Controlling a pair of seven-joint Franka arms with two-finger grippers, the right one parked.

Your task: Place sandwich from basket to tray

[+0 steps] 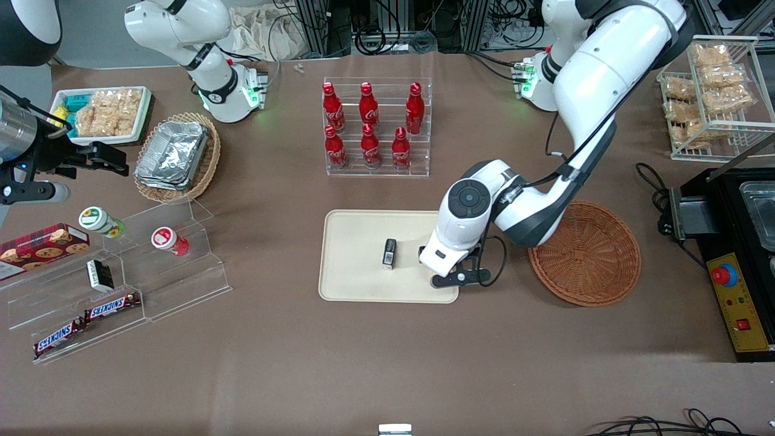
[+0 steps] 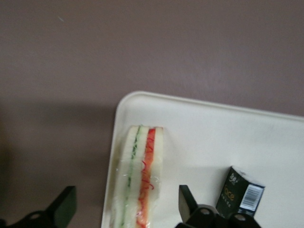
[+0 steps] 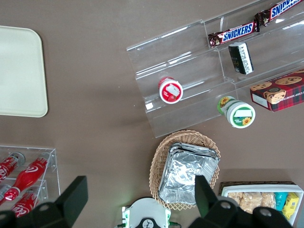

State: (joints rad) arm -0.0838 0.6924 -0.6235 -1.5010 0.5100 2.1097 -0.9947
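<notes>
The tray point(image 1: 357, 266) has a small dark box point(image 1: 389, 253) on it. The gripper point(image 1: 451, 269) hangs over the tray's edge, its fingers point(image 2: 187, 202) spread wide apart. The sandwich point(image 2: 140, 178) lies on the tray between them, let go. The basket point(image 1: 590, 254) sits nearby.

Sandwich point(image 2: 140, 178) lies on tray point(image 2: 213, 142) edge; basket point(image 1: 590, 257) empty

Six red cola bottles point(image 1: 372, 124) stand in a clear rack; two Snickers bars point(image 1: 85, 321) lie on clear steps.
</notes>
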